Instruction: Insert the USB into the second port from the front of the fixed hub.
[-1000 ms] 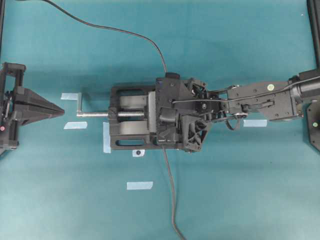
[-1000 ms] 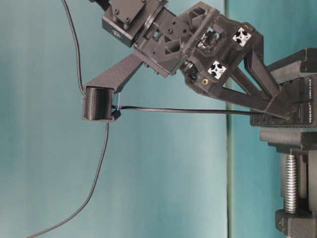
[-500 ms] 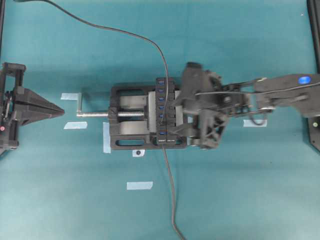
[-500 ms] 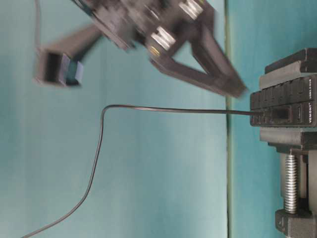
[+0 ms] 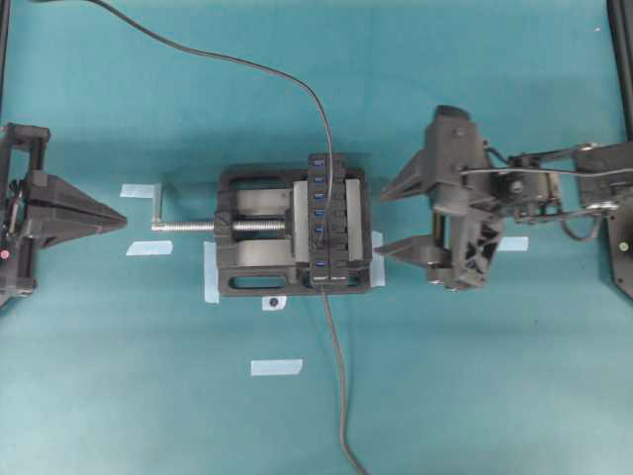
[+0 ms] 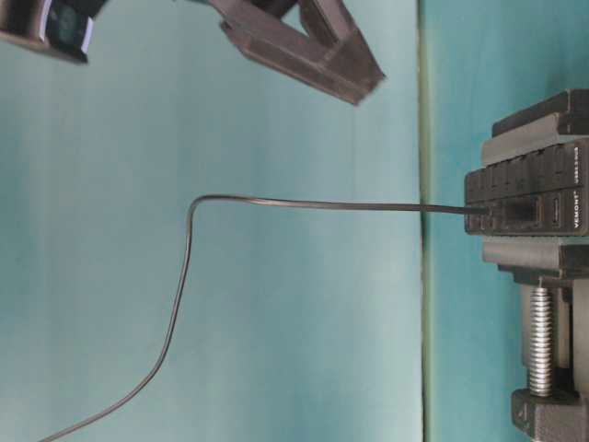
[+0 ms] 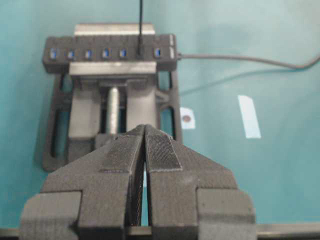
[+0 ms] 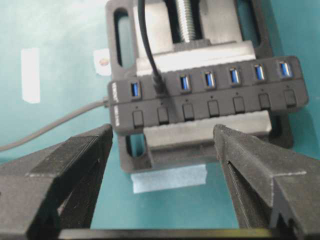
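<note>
Two end effectors off the fixed hub [image 5: 328,220]: right [image 5: 381,218] spread, left [image 7: 145,145] together.

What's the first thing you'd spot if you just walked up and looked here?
The black vise in the middle of the teal table, clamping the fixed hub with its row of blue ports. The USB sits plugged in second from one end. The right end effector hangs open beside it.
</note>
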You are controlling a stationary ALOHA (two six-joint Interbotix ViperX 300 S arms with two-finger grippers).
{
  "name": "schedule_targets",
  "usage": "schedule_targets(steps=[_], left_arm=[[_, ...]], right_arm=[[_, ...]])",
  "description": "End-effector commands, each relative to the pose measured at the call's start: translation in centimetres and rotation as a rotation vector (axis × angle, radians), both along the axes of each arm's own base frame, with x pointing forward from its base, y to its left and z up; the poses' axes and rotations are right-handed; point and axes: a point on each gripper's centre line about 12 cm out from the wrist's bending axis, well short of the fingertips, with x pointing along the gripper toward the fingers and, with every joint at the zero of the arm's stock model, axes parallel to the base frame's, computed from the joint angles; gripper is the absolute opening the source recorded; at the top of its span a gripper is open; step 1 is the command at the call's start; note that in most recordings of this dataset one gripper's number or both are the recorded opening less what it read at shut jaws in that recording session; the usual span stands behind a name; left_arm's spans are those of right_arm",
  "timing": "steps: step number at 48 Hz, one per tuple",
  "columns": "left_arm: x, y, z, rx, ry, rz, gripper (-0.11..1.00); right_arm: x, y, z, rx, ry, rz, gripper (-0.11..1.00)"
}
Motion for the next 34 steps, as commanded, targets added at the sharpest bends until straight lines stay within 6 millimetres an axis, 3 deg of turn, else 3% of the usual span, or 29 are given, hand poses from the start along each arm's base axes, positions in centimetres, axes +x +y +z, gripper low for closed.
schedule_targets(steps=[1,34], left_arm=[[0.2,0.0,0.7,0.004,-0.023,0.000,0.00],[0.1,0.0,0.8,0.003,-0.029,0.001,0.00]], right_arm=[[-0.3,0.0,1.3,-0.003,-0.046,0.005,0.84],[-3.7,0.0,1.5,-0.008,-0.090,0.008,0.84]])
